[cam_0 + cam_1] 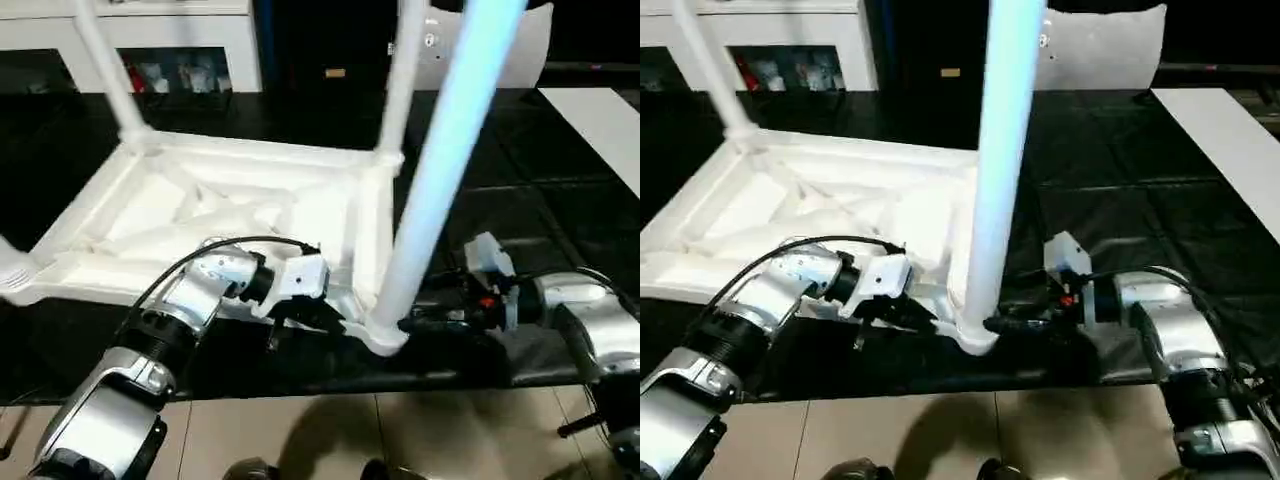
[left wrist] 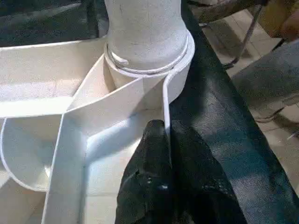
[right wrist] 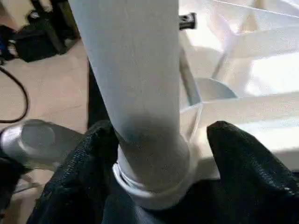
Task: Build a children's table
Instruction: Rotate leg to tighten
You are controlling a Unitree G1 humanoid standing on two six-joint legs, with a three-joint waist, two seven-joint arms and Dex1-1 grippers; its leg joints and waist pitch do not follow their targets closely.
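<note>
The children's table lies upside down on the black mat, its ribbed top [image 1: 200, 210] facing up. Legs stand in the far left corner [image 1: 105, 65] and the far right corner [image 1: 400, 80]. A third leg [image 1: 450, 150] rises from the near right corner socket [image 2: 145, 70]. My left gripper [image 1: 290, 320] is shut on the thin rim wall [image 2: 164, 102] just beside that socket. My right gripper [image 1: 420, 325] straddles the base of the near leg from the right. One finger [image 3: 84, 158] touches the leg, the other finger [image 3: 243, 154] stands off it with a gap.
A white cabinet with glass doors [image 1: 170, 40] stands behind the mat. A flat white board [image 1: 600, 120] lies at the far right. The black mat [image 1: 520, 180] ends just in front of my grippers, with beige floor [image 1: 350, 430] below.
</note>
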